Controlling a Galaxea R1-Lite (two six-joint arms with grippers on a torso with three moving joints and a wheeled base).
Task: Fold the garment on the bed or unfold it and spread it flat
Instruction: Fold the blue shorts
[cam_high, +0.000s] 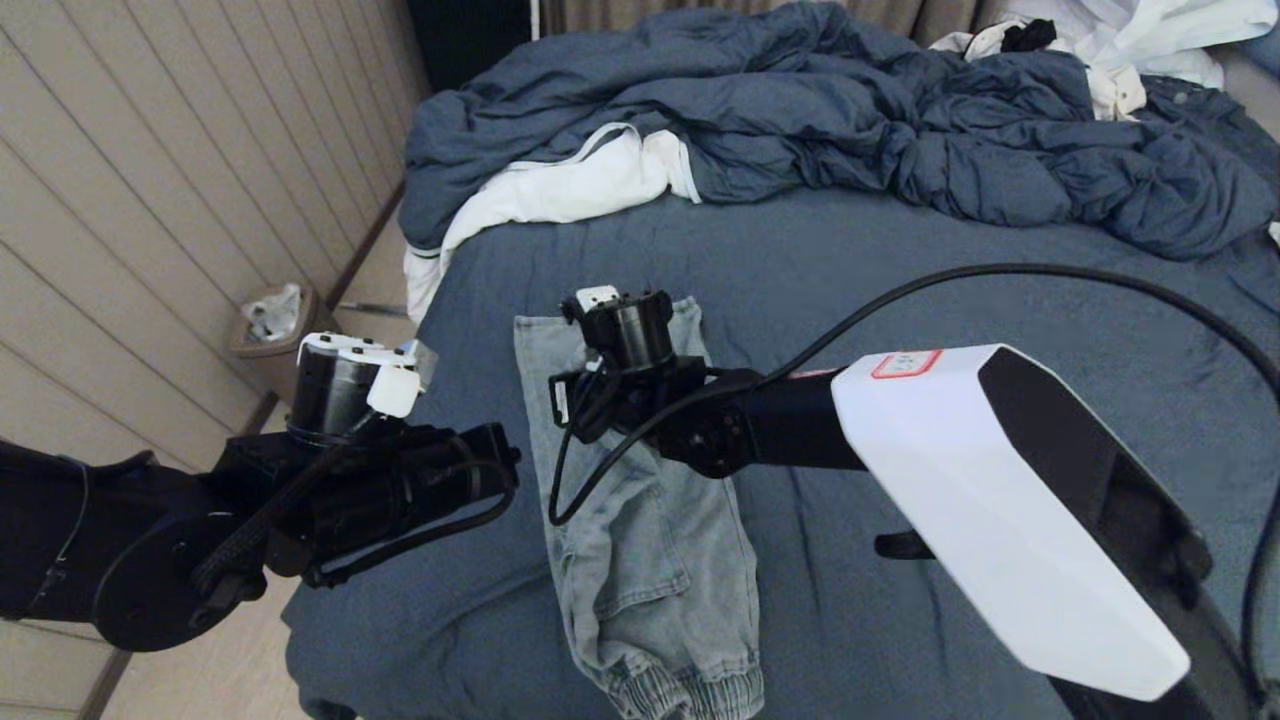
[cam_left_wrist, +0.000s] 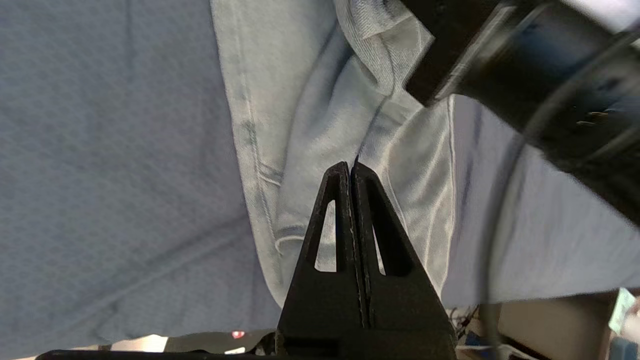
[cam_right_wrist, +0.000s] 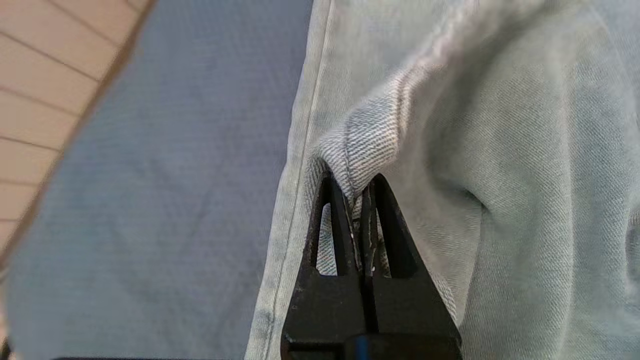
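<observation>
- The shorts (cam_high: 640, 520) are laid lengthwise on the bed (cam_high: 900, 300), waistband at 6 o'clock.
- A fold of denim is pinched between the shut fingers of the right gripper (cam_right_wrist: 356, 192), reached in from 4 o'clock.
- The left gripper (cam_left_wrist: 351, 169) is held above the shorts from 8 o'clock, fingers pressed together, nothing gripped.

Head camera high over the bed (cam_high: 900, 290), both wrist cameras close (facing down), sharing the shorts (cam_high: 650, 560).
</observation>
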